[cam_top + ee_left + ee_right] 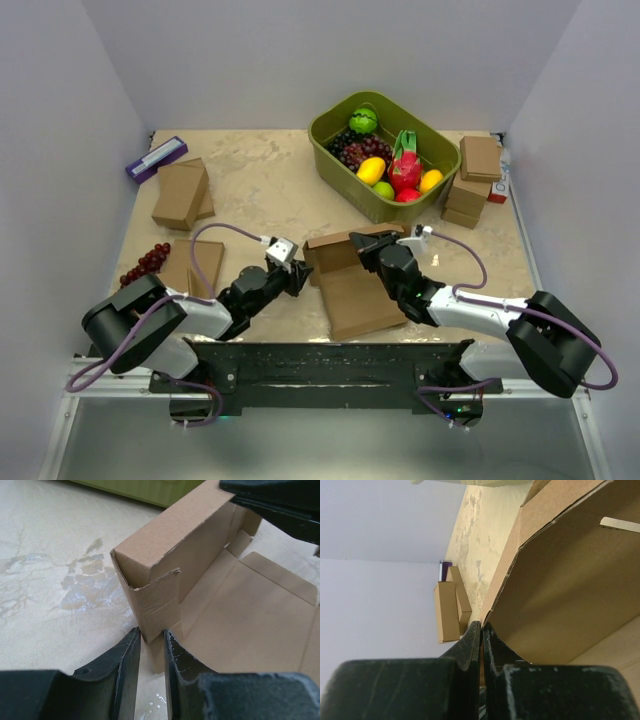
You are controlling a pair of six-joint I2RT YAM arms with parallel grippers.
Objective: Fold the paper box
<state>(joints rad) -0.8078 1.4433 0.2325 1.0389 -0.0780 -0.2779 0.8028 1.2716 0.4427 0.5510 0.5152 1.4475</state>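
Top external view gives you the paper box a little toward 5 o'clock from the table's middle, between your two arms. Its long axis runs roughly 11 to 5 o'clock. The flat panel lies on the table at the 5 o'clock end, toward the arm bases. One wall stands raised at the 11 o'clock end, its own length running about 8 to 2 o'clock. Your left gripper meets that wall's 8 o'clock corner. In the left wrist view its fingers stand close together, with the lower edge of the folded corner flap caught in the narrow gap between them. Your right gripper sits at the wall's top edge, further along toward 2 o'clock. In the right wrist view its fingers are pressed almost together, pinching the thin cardboard edge. At 1 o'clock from the box stands an olive-green tub of fruit, close beside it. Small cardboard boxes lie at 10 o'clock, and a bunch of dark grapes at 9 o'clock.
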